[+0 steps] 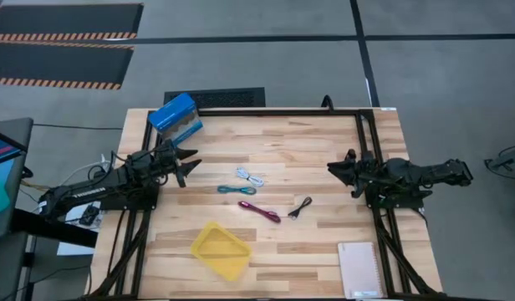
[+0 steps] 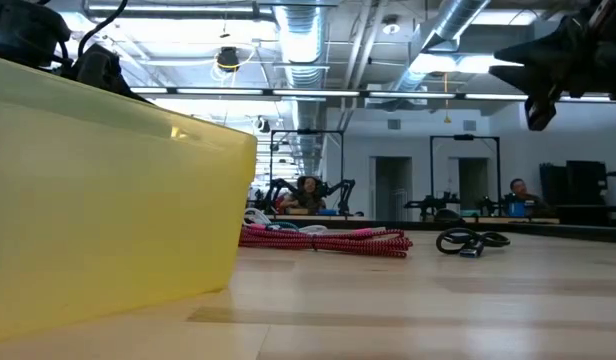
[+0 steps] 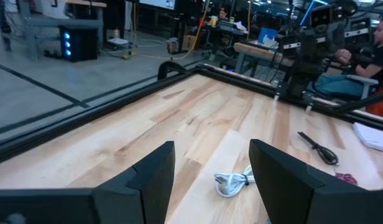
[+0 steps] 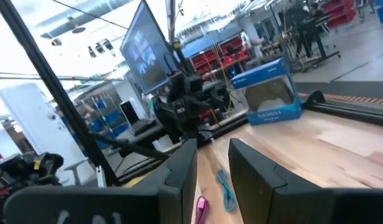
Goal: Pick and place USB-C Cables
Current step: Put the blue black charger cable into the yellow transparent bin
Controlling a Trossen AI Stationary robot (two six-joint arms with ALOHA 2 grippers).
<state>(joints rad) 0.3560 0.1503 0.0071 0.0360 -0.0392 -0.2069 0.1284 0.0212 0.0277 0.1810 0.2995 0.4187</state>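
L gripper (image 1: 191, 165) fingers spread, holding nothing; thin white-blue bundled cable (image 1: 250, 176) lies just ahead toward table centre (long axis diagonal). R gripper (image 1: 336, 170) parted, farther off.

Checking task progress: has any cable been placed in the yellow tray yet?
No: the yellow tray holds nothing, and all four cables lie on the bare wood beyond it.
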